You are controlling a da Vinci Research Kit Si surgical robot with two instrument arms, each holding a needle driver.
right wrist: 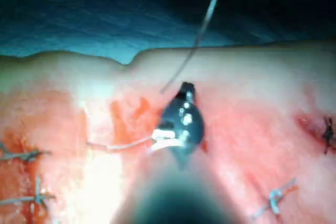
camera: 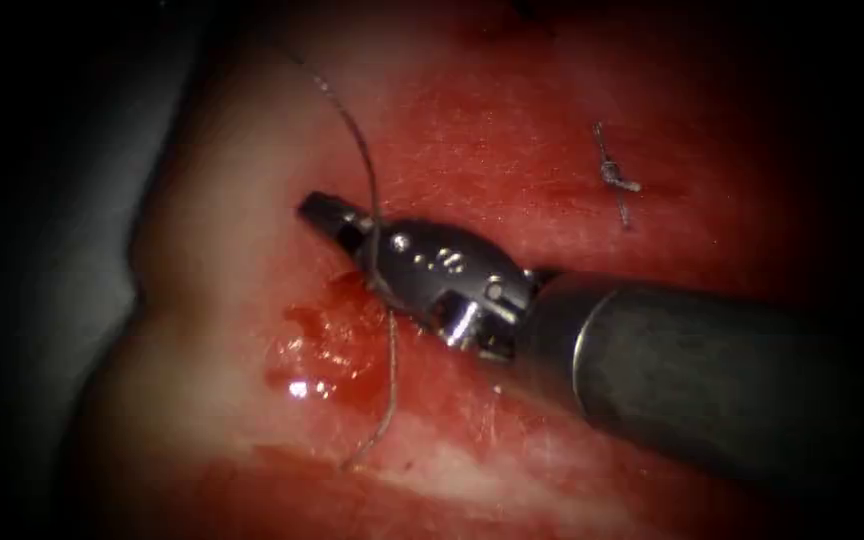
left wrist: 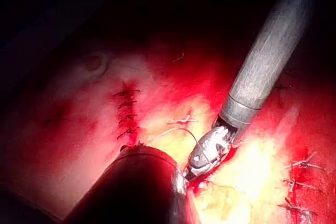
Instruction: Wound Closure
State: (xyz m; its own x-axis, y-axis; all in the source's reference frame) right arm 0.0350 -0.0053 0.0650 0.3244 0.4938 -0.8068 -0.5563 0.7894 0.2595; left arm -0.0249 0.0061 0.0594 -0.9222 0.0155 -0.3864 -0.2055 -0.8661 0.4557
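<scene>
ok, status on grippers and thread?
Right gripper over the tissue, thread draped across it. Tied stitch to its right. Red fluid pooled below.

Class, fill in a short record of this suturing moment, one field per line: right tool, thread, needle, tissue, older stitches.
right tool: right arm's tool enters from the picture's right, tip low over the tissue, jaws look shut
thread: thread runs from above, crosses the tool just behind its jaws, trails down over the tissue; whether it is gripped cannot be told
needle: cannot tell where it is
tissue: tissue wet with red fluid below the tool
older stitches: knotted stitch to the right
</scene>
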